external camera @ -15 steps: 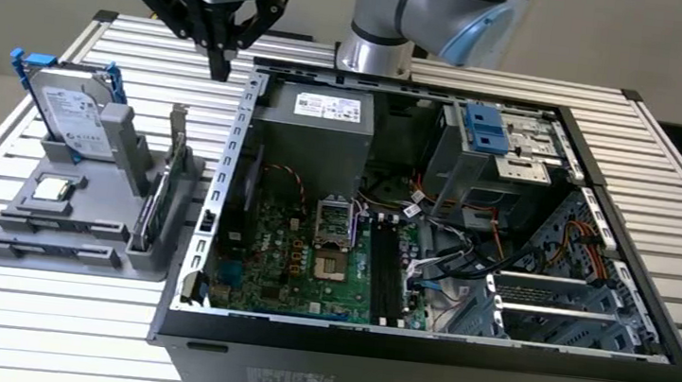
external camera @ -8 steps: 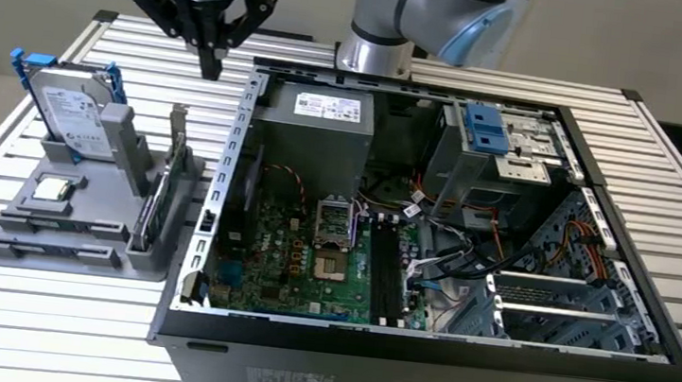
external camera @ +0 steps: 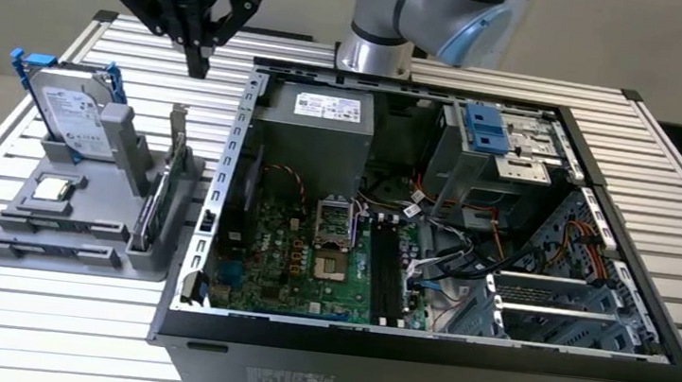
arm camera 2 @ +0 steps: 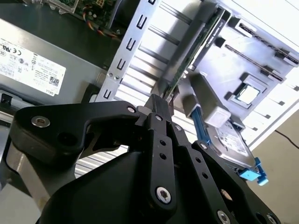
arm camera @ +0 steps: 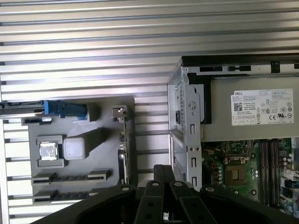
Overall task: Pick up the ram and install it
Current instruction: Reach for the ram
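Observation:
My gripper (external camera: 199,60) hangs shut and empty above the table, beyond the far end of the grey parts holder (external camera: 17,257) and to the exterior view's left of the open computer case (external camera: 426,352). In the first wrist view the closed fingertips (arm camera: 163,173) sit between the holder and the case wall. The ram (arm camera: 70,176) is a dark narrow stick lying in a slot of the holder, with a second like it (arm camera: 60,195) alongside. The motherboard's black slots (external camera: 385,276) lie inside the case.
On the holder stand a hard drive (external camera: 71,110) with blue rails, a small square silver chip (external camera: 53,187) and an upright card with a metal bracket (external camera: 162,186). The case holds a power supply (external camera: 317,117) and loose cables (external camera: 462,251). The arm's base (external camera: 374,57) stands behind the case.

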Available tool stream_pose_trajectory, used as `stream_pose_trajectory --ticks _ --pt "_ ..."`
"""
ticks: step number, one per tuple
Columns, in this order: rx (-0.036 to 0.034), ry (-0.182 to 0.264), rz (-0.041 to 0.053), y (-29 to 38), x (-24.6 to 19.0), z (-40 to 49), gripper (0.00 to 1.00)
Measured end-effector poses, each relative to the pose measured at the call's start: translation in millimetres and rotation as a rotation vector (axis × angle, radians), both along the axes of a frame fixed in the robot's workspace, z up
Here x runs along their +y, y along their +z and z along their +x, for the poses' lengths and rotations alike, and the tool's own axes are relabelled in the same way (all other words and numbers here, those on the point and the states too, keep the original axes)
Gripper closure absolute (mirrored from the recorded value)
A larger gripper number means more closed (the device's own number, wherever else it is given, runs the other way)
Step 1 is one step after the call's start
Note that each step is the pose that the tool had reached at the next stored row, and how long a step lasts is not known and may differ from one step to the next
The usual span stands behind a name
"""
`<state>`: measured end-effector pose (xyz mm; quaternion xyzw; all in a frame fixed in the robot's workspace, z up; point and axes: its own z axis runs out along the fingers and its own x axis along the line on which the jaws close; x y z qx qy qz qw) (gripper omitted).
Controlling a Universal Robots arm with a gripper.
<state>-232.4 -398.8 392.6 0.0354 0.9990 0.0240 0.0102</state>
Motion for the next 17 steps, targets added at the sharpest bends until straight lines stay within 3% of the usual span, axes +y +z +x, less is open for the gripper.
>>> stream_pose_trajectory --ticks 17 --pt "0.0025 0.0 -0.0001 0.0 0.0 -27.2 1.0"
